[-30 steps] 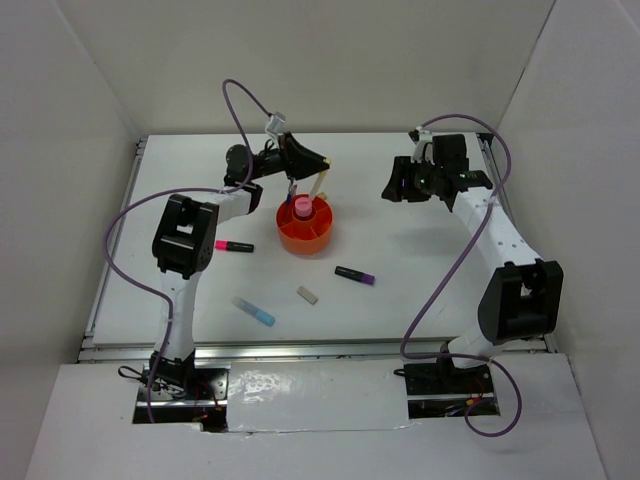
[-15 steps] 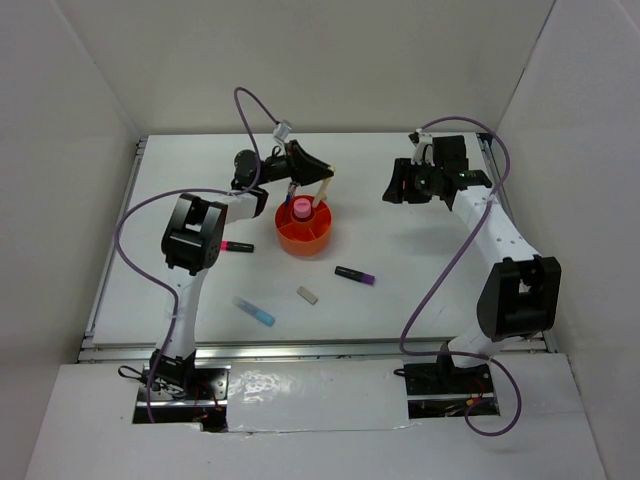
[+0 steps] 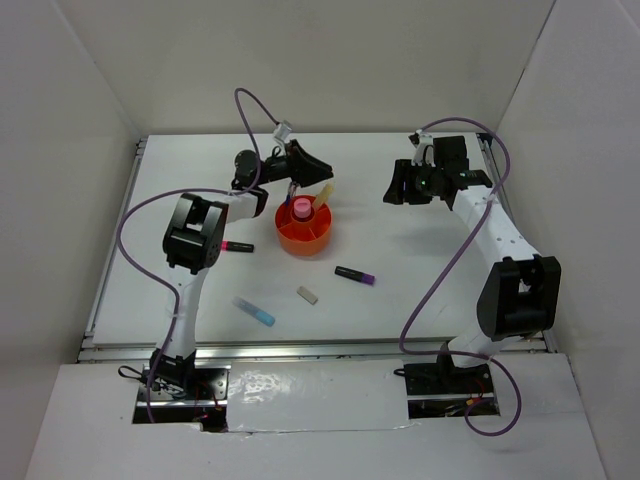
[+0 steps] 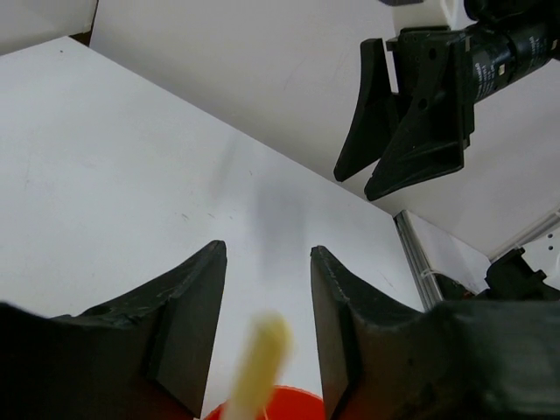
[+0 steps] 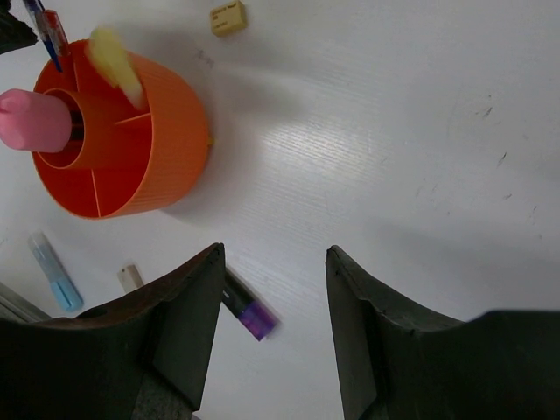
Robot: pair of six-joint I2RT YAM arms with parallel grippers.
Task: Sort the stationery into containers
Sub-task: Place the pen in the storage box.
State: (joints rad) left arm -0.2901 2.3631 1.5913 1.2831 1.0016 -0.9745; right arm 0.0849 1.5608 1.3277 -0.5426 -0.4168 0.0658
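Note:
The orange organizer [image 3: 308, 232] stands mid-table and also shows in the right wrist view [image 5: 149, 131]. A pink cylinder [image 3: 302, 207] stands in its central cup. A yellow marker [image 3: 322, 195] leans in a rear compartment, and a thin blue pen [image 5: 39, 19] and a red pen [image 5: 57, 31] stand in another. My left gripper [image 3: 322, 170] is open just above the yellow marker [image 4: 258, 363], which is blurred between the jaws. My right gripper [image 3: 391, 190] is open and empty to the organizer's right. On the table lie a pink-black marker [image 3: 237, 246], a light blue marker [image 3: 254, 311], an eraser [image 3: 307, 294] and a purple-black marker [image 3: 355, 275].
A small tan block [image 5: 227, 17] lies on the table beyond the organizer in the right wrist view. White walls enclose the table on three sides. The left arm's purple cable [image 3: 245, 110] arcs over the back left.
The yellow marker stood upright in my left gripper; now it leans to the right in the organizer, with the jaws open around it. The right arm has barely moved.

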